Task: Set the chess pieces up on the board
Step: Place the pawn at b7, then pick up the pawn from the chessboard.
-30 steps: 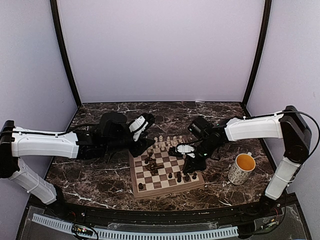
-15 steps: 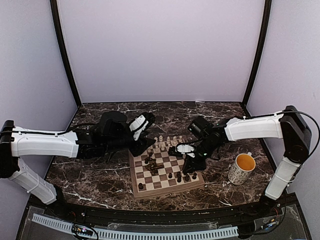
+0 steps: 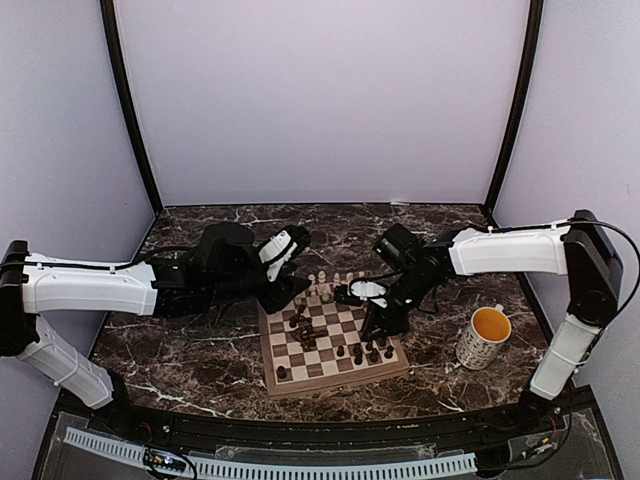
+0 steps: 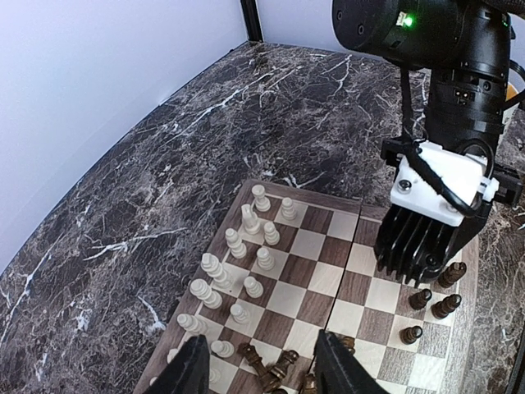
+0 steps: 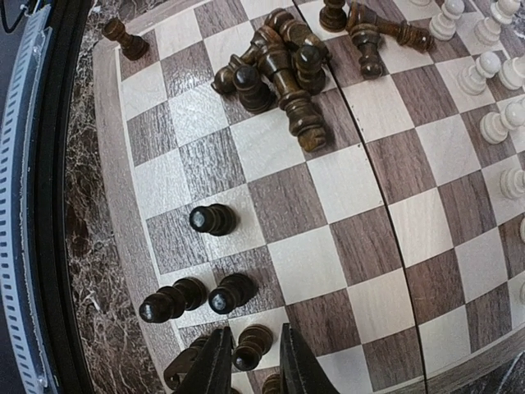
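Note:
The board (image 3: 337, 381) lies mid-table. Pale cream pieces (image 4: 265, 258) stand in two rows along its far side. Dark pieces (image 5: 287, 78) lie toppled in a heap near its left edge. Several dark pawns (image 5: 212, 219) stand on the near right squares. My right gripper (image 5: 250, 365) is low over that corner, its open fingers (image 5: 215, 361) flanking a standing dark pawn (image 5: 253, 343). My left gripper (image 4: 267, 373) is open and empty, hovering over the board's left side above the fallen dark pieces (image 4: 275, 365). In the top view the left gripper (image 3: 288, 290) and right gripper (image 3: 378, 328) face each other across the board.
A speckled mug (image 3: 484, 337) with a yellow inside stands on the marble table right of the board. A lone dark pawn (image 5: 125, 38) stands near the board's near left corner. The right wrist body (image 4: 435, 197) hangs over the board's right half.
My right arm has shifted slightly left and back over the board's right side. The left arm has not visibly moved.

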Motion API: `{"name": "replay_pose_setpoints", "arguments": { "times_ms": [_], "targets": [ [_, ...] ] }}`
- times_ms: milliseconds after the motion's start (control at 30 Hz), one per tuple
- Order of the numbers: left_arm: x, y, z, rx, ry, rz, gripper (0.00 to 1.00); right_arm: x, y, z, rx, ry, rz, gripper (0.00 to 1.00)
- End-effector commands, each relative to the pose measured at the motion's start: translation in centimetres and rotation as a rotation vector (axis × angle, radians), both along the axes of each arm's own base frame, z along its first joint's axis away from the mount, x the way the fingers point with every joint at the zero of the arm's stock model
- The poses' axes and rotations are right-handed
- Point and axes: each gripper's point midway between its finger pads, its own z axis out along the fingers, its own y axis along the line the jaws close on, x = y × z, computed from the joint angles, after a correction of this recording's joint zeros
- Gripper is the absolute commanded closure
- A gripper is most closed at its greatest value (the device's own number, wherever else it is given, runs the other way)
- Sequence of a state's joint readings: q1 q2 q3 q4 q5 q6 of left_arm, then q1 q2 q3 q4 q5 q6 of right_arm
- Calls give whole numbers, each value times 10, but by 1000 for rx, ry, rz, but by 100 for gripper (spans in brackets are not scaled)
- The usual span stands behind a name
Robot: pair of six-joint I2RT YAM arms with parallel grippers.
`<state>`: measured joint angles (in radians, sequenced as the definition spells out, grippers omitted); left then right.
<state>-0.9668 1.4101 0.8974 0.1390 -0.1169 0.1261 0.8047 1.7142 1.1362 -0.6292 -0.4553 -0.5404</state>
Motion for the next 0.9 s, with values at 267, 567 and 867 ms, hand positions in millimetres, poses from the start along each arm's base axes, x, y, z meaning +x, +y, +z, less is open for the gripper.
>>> {"name": "replay_pose_setpoints", "arguments": {
  "times_ms": [267,567,867],
  "targets": [
    [-7,11,4,-62,146,86,54,11,-7,78,114,-72,-36,73],
    [-75,29,-56,-11,484,-42,57,23,3,72,107,-101,-16,73],
    [-81,44,-85,136,504,12,54,29,15,65,109,-83,-9,73]
  ]
}}
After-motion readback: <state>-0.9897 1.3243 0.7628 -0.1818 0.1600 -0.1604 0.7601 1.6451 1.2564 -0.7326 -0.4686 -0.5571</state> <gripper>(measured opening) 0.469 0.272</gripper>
